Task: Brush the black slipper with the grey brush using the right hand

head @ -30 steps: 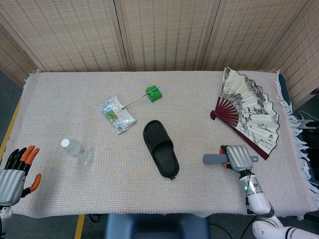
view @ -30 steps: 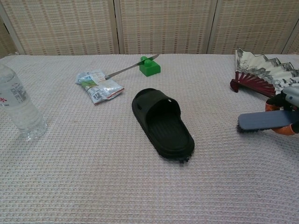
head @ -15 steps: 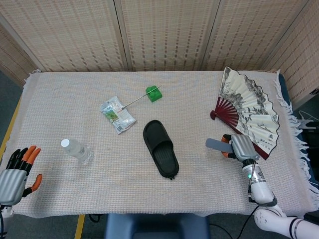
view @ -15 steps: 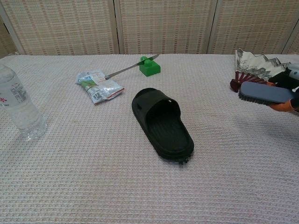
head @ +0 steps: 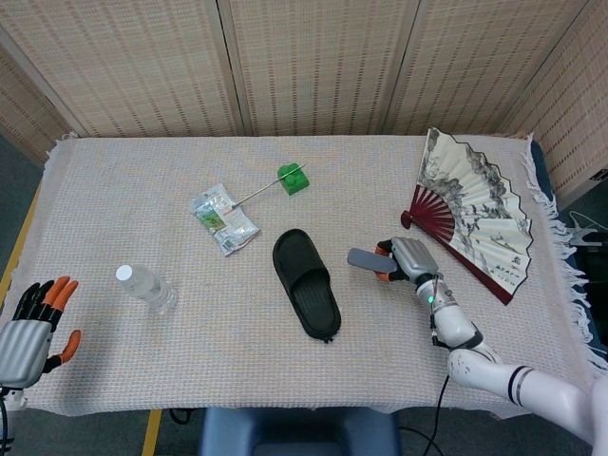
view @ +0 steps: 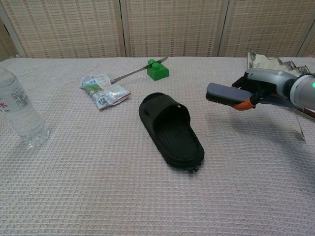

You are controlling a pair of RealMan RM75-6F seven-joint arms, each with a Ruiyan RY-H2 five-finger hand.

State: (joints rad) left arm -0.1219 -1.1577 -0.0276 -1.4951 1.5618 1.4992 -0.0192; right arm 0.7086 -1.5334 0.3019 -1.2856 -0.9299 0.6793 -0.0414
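A black slipper (head: 306,282) (view: 171,129) lies near the middle of the table, toe toward the far left. My right hand (head: 407,259) (view: 261,87) grips the grey brush (head: 365,259) (view: 223,92), held in the air just right of the slipper with its bristles facing down. The brush points toward the slipper and does not touch it. My left hand (head: 33,317) hangs off the table's near left corner, fingers spread, holding nothing; the chest view does not show it.
A water bottle (head: 146,287) (view: 17,111) lies at the near left. A snack packet (head: 224,218) (view: 104,89), a green block (head: 294,178) (view: 157,69) and a thin metal rod (view: 133,73) lie behind the slipper. An open paper fan (head: 472,212) lies at the right.
My right hand has lifted the grey brush off the table and carried it left, from the near right toward the slipper. The left hand and slipper have stayed put.
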